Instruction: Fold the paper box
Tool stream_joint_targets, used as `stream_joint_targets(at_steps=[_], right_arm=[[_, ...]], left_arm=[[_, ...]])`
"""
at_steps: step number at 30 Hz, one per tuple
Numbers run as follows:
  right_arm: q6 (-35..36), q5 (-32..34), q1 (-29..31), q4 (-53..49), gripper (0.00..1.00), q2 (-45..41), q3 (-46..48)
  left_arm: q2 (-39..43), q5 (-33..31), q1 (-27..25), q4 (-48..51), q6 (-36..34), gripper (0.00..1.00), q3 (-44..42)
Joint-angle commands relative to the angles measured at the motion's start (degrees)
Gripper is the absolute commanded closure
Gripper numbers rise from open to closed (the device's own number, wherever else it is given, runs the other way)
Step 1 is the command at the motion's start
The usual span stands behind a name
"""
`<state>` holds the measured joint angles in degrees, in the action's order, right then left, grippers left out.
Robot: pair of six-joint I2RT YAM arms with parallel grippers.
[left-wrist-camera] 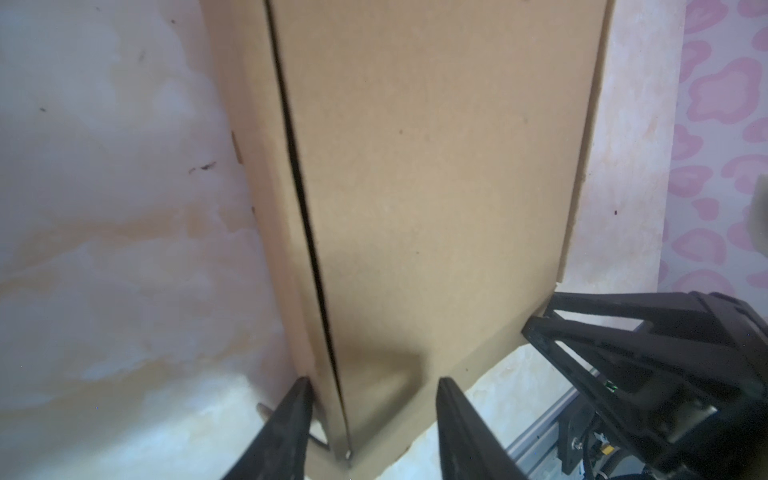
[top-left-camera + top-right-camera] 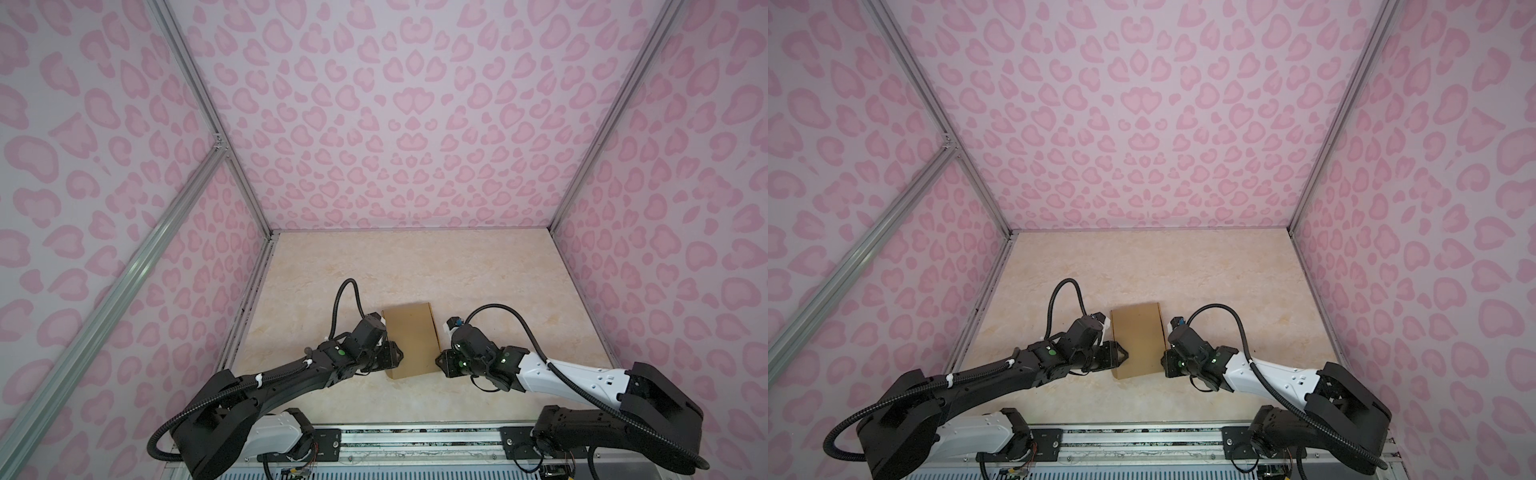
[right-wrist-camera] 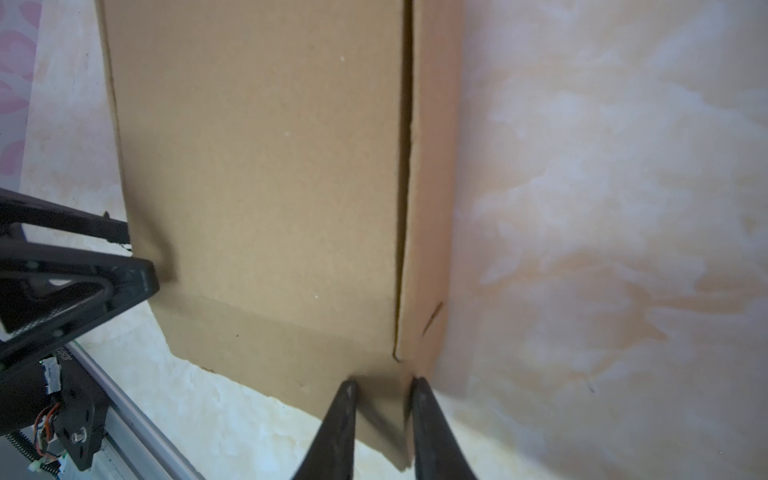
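The paper box (image 2: 409, 340) (image 2: 1138, 340) is a closed, shallow brown cardboard box lying flat mid-table, one short end toward the arms. A dark seam runs along each long side where lid meets wall (image 1: 299, 187) (image 3: 405, 166). My left gripper (image 2: 394, 356) (image 1: 376, 395) is at its near left corner, open, with that corner between the fingers; one fingertip (image 1: 303, 395) touches the side wall. My right gripper (image 2: 441, 361) (image 3: 382, 388) is at the near right corner, its narrow jaws closed on the cardboard corner.
The box rests on a beige marbled tabletop (image 2: 415, 266). Pink patterned walls (image 2: 415, 124) close in the back and both sides. A metal rail (image 2: 415, 440) carrying both arm bases runs along the front edge.
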<state>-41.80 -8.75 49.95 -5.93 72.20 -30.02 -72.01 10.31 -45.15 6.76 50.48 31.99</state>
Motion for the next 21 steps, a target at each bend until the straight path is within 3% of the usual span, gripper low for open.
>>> stream_joint_targets(at_steps=[1,21], right_arm=[[0.32,-0.74,-0.06,2.10,0.76,-0.35,-0.47],[0.31,-1.86,-1.19,0.96,0.76,-0.57,-1.40]], left_arm=[[1.02,1.56,-0.25,-2.27,-0.05,0.48,0.43],[8.55,1.36,2.03,5.62,-2.05,0.44,-1.14]])
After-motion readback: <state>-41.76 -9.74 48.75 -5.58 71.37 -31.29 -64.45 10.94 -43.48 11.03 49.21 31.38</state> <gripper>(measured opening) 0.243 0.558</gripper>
